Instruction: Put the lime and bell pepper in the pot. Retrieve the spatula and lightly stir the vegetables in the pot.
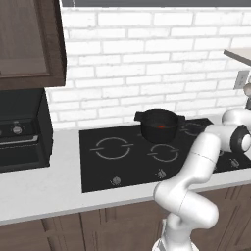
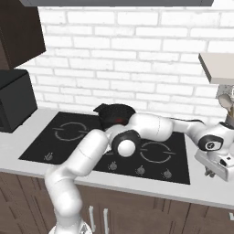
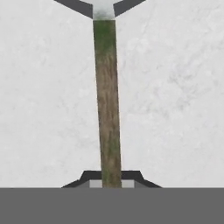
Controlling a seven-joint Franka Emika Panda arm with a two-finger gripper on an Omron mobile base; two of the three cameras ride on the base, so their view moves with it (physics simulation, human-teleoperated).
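Observation:
The black pot [image 1: 159, 125] stands on the rear of the cooktop, with the red bell pepper [image 1: 161, 126] lying inside it; the pot [image 2: 114, 114] is partly hidden behind my arm in the right base view. The lime is out of view. My gripper [image 2: 211, 172] is down at the white counter to the right of the cooktop. In the hand view the gripper [image 3: 111, 177] is shut on the spatula [image 3: 108, 109]. Its thin brownish handle runs straight away from the fingertips to a pale head at the far end, flat on the counter.
A black cooktop [image 1: 147, 152] with front knobs fills the counter's middle. A dark microwave [image 1: 19, 130] sits at the left under a brown cabinet [image 1: 29, 44]. A holder with round-headed spoons [image 2: 226, 103] stands at the far right below a shelf [image 2: 217, 66].

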